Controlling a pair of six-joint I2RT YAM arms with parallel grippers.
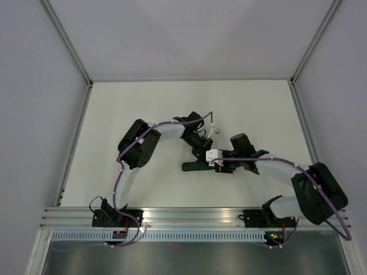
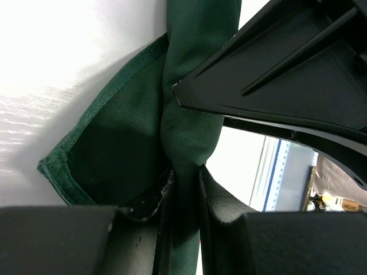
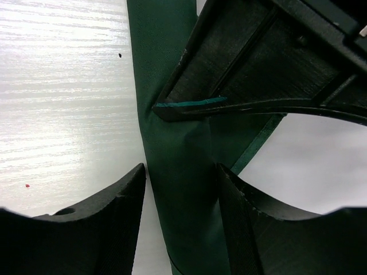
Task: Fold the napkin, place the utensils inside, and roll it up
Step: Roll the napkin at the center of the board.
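Note:
The dark green napkin lies rolled into a narrow bundle at the table's middle. My left gripper comes down on it from behind. In the left wrist view the left gripper is shut on the napkin, squeezing the roll thin between its pads, with a loose hemmed flap spread to the left. My right gripper meets the roll from the right. In the right wrist view the right gripper straddles the uncompressed napkin, jaws apart. The utensils are hidden.
Each wrist view shows the other gripper's black finger close over the roll: the right one in the left wrist view, the left one in the right wrist view. The white table has raised rails at its sides and a metal rail in front.

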